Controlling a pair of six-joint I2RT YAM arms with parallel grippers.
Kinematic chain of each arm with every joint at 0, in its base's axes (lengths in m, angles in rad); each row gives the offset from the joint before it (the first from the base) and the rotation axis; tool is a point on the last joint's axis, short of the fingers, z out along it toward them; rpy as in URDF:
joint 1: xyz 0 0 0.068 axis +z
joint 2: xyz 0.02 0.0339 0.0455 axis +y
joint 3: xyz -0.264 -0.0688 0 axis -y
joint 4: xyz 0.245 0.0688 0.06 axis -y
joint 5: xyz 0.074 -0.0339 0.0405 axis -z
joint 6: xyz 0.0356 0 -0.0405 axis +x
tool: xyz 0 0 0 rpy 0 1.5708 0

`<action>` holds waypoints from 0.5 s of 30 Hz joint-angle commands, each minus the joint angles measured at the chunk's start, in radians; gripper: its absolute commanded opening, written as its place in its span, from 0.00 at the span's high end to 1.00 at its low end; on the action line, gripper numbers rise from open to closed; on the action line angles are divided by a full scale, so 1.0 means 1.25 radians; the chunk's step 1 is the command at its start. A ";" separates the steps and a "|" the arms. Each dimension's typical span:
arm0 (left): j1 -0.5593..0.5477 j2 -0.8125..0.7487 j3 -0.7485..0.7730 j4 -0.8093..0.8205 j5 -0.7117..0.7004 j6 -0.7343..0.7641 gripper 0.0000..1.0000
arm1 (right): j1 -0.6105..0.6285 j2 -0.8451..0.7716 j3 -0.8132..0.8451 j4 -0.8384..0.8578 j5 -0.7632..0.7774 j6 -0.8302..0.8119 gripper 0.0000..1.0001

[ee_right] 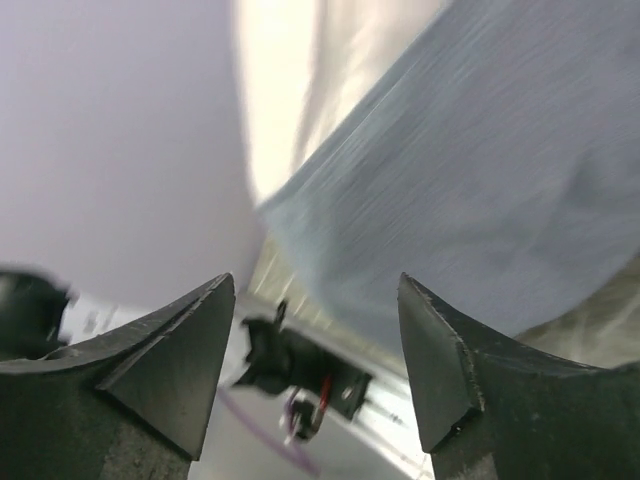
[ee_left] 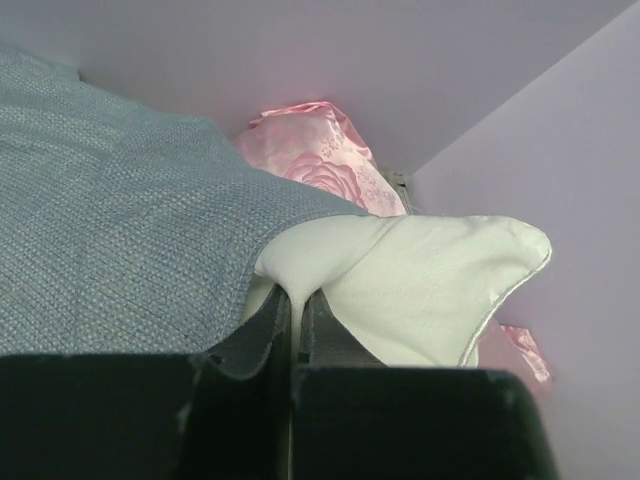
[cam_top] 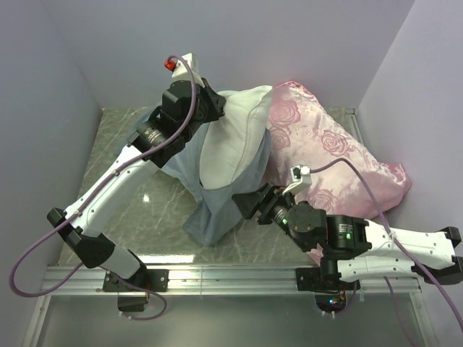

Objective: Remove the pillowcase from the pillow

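The white pillow (cam_top: 226, 148) is lifted at its far end, half out of the grey-blue pillowcase (cam_top: 206, 210), which hangs below it and shows its plain inside. My left gripper (cam_top: 217, 107) is shut on a pinch of the white pillow (ee_left: 420, 280) near its corner; the pillowcase (ee_left: 110, 240) drapes to its left. My right gripper (cam_top: 249, 202) is open and empty beside the lower edge of the pillowcase (ee_right: 470, 170), with nothing between its fingers.
A pink satin rose-patterned cushion (cam_top: 325, 148) lies at the right against the wall, partly under my right arm; it also shows in the left wrist view (ee_left: 320, 160). Lilac walls enclose the marble table (cam_top: 123, 144) on three sides. A metal rail (cam_top: 217, 275) runs along the near edge.
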 commanded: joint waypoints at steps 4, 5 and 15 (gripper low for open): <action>-0.020 -0.038 0.003 0.162 -0.029 -0.015 1.00 | -0.098 0.005 0.067 -0.079 -0.011 -0.026 0.24; -0.023 -0.038 -0.004 0.164 -0.030 -0.017 1.00 | -0.106 0.012 0.085 -0.080 -0.015 -0.031 0.24; -0.028 -0.029 -0.005 0.174 -0.034 -0.018 1.00 | -0.164 0.127 0.181 -0.139 -0.057 -0.048 0.32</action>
